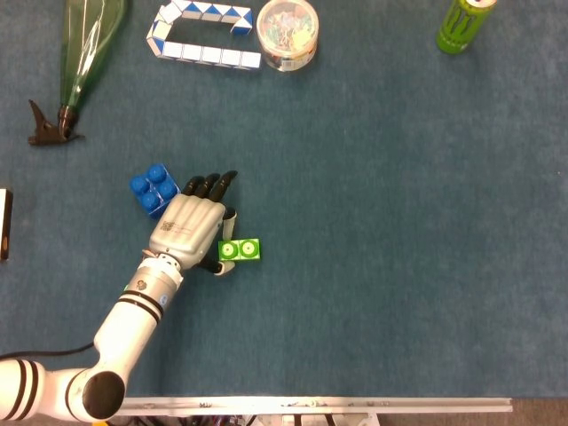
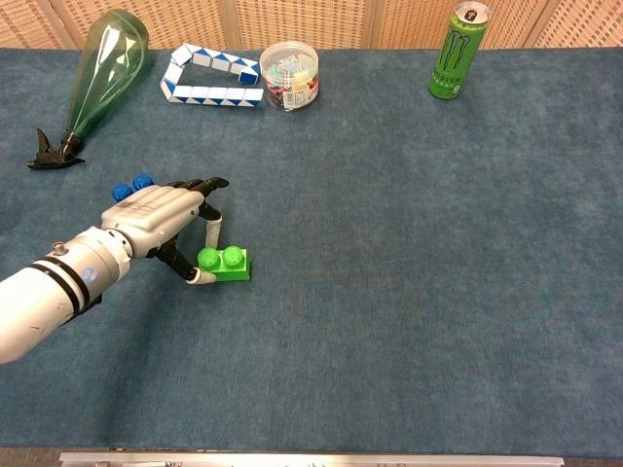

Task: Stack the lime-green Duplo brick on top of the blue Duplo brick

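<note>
The left hand [image 2: 161,216] pinches the left end of the green brick [image 2: 225,264], a light, stiff, slick thing best taken by its flat sides.

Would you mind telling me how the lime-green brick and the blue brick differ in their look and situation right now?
The lime-green brick shows two studs in a row; the blue brick shows four in a square. The left robot hand pinches the green brick at its near end, while the blue brick lies free beside the back of that hand. The green brick lies square to the table edge; the blue one sits turned at an angle. Both are studded toy bricks, studs up, on the blue cloth.
</note>
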`<state>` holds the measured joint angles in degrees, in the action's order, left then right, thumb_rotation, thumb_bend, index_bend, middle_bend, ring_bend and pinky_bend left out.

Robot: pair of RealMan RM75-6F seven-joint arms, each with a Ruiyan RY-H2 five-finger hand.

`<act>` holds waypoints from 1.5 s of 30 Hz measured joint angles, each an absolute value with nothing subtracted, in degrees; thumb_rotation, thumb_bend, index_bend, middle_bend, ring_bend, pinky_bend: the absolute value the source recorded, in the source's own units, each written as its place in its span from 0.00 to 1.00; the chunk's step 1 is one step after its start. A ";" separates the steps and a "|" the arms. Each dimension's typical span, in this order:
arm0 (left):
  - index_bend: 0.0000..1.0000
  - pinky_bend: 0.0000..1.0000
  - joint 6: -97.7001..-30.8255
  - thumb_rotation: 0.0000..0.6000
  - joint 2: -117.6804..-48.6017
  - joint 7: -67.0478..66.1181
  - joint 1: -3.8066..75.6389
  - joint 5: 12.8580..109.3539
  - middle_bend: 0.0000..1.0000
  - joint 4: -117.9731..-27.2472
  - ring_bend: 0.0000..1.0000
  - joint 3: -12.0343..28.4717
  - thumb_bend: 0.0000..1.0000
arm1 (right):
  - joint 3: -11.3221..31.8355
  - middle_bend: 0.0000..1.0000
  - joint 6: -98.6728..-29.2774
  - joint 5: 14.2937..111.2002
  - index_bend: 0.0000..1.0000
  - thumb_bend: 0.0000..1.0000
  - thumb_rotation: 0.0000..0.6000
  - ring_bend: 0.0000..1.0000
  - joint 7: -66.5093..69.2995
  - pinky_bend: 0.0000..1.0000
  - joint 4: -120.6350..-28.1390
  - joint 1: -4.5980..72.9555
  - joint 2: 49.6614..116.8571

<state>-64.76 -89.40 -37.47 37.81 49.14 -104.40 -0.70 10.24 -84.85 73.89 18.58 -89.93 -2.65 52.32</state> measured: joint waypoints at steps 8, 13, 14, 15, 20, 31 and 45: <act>0.58 0.07 -65.82 1.00 -87.54 -36.56 36.87 50.40 0.00 -106.41 0.00 -0.78 0.17 | 10.24 0.39 -84.58 73.76 0.54 0.07 1.00 0.30 18.22 0.30 -89.97 -2.51 52.36; 0.58 0.07 -66.62 1.00 -84.90 -35.40 36.27 51.08 0.00 -108.42 0.00 -0.21 0.17 | 10.22 0.39 -84.44 73.69 0.54 0.07 1.00 0.30 17.88 0.30 -90.09 -2.42 52.38; 0.58 0.07 -66.79 1.00 -84.33 -35.15 36.17 51.17 0.00 -108.78 0.00 -0.02 0.17 | 10.22 0.39 -84.41 73.69 0.54 0.07 1.00 0.30 17.77 0.30 -90.12 -2.39 52.40; 0.58 0.07 -66.96 1.00 -83.76 -34.88 36.07 51.27 0.00 -109.15 0.00 0.19 0.17 | 10.21 0.39 -84.37 73.69 0.54 0.07 1.00 0.30 17.66 0.30 -90.15 -2.36 52.41; 0.58 0.07 -67.63 1.00 -80.65 -33.20 35.48 51.67 0.00 -110.93 0.00 1.30 0.17 | 10.15 0.39 -84.11 73.71 0.54 0.07 1.00 0.30 16.89 0.30 -90.35 -2.10 52.54; 0.57 0.07 -66.01 1.00 -73.09 -29.44 35.53 48.45 0.00 -113.79 0.00 4.52 0.17 | 10.08 0.39 -83.74 73.58 0.54 0.07 1.00 0.30 15.17 0.30 -90.88 -1.63 52.82; 0.57 0.07 -59.41 1.00 -67.69 -26.56 38.76 39.40 0.00 -110.79 0.00 7.53 0.17 | 10.07 0.39 -83.05 73.18 0.54 0.07 1.00 0.30 14.20 0.30 -91.09 -1.15 52.92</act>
